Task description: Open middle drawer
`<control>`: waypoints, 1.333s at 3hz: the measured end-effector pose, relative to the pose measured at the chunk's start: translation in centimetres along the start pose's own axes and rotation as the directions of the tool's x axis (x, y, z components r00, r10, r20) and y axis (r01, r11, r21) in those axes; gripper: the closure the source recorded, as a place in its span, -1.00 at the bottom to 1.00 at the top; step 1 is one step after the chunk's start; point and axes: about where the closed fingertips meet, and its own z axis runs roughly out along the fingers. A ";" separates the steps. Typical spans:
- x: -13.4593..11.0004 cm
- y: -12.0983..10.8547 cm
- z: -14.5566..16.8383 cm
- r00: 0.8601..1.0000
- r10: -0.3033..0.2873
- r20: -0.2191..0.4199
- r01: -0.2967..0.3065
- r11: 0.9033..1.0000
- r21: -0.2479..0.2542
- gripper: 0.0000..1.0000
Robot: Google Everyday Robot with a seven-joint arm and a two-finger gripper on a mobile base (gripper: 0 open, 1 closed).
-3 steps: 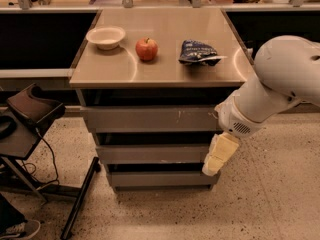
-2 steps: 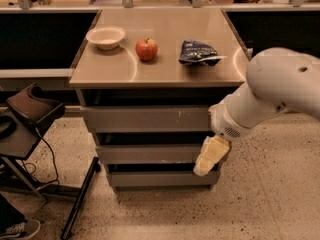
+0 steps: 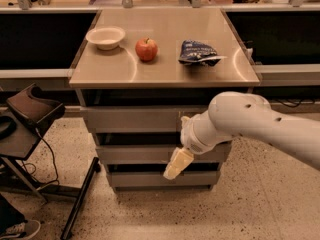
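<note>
The grey cabinet has three drawer fronts stacked under its top. The middle drawer (image 3: 132, 154) is a wide, shallow grey front, and it sits flush with the others. Above it is a taller front (image 3: 130, 119), and below it a narrow one (image 3: 145, 179). My gripper (image 3: 176, 165) is cream-coloured and hangs from the white arm (image 3: 250, 121), which reaches in from the right. It points down and left in front of the middle drawer's lower edge, right of centre, over the dark gap above the bottom front.
On the cabinet top (image 3: 165, 74) are a white bowl (image 3: 105, 36), a red apple (image 3: 146, 49) and a blue snack bag (image 3: 197, 52). A black stand with legs and a cable (image 3: 32, 114) is at the left. A shoe (image 3: 20, 229) is at the lower left.
The arm has swung left and the gripper has moved from the cabinet's right edge to in front of the middle drawer. The drawers have not moved.
</note>
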 end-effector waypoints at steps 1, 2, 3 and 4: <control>-1.1 -1.6 -0.1 0.999 -0.001 0.043 -0.002 0.998 0.063 -1.00; -1.1 -1.6 -0.1 0.999 -0.001 0.043 -0.002 0.998 0.063 -1.00; 0.8 -1.8 2.3 0.997 0.070 0.034 -0.072 0.996 0.045 -1.00; 5.4 -2.7 6.9 0.983 0.180 -0.025 -0.178 0.982 0.061 -1.00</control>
